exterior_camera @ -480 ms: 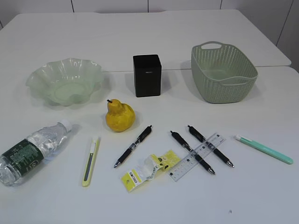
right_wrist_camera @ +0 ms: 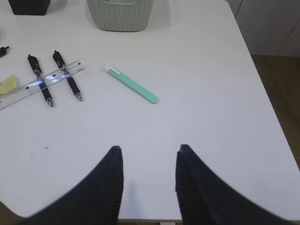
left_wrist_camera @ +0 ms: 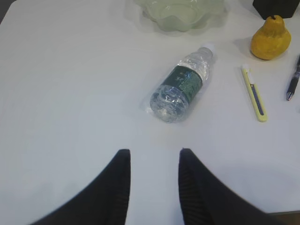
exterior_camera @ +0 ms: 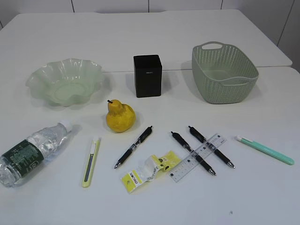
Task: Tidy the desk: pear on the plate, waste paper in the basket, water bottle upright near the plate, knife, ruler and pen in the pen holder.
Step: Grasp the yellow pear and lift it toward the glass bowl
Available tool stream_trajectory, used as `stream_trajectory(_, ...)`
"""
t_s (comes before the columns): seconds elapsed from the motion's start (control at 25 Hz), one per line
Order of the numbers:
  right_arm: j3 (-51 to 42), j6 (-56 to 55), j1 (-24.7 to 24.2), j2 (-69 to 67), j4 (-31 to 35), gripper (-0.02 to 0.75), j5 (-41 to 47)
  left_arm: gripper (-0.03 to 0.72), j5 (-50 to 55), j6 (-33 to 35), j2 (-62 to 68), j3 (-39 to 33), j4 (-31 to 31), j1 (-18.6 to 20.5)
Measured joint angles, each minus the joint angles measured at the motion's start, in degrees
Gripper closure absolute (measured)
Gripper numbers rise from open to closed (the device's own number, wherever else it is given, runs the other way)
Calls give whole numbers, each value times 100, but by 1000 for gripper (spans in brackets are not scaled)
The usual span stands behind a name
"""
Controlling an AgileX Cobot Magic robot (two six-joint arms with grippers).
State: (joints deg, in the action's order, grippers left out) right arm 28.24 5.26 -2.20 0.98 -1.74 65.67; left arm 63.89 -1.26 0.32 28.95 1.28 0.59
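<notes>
The yellow pear stands in front of the black pen holder, with the pale green plate at back left and the basket at back right. Lying on its side at front left is the water bottle. A yellow knife, three black pens, a clear ruler across two of them, and crumpled waste paper lie along the front. My left gripper is open and empty short of the bottle. My right gripper is open and empty, nearer than the teal cutter.
A teal cutter lies at front right. The table's right edge drops to the floor in the right wrist view. A seam between two tables runs behind the basket. Neither arm shows in the exterior view.
</notes>
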Motion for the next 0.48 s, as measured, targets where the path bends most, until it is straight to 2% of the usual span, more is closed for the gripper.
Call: stream_trajectory(0.48,0,0,0,0,0,425,0,450,0,0,0,0,0,0)
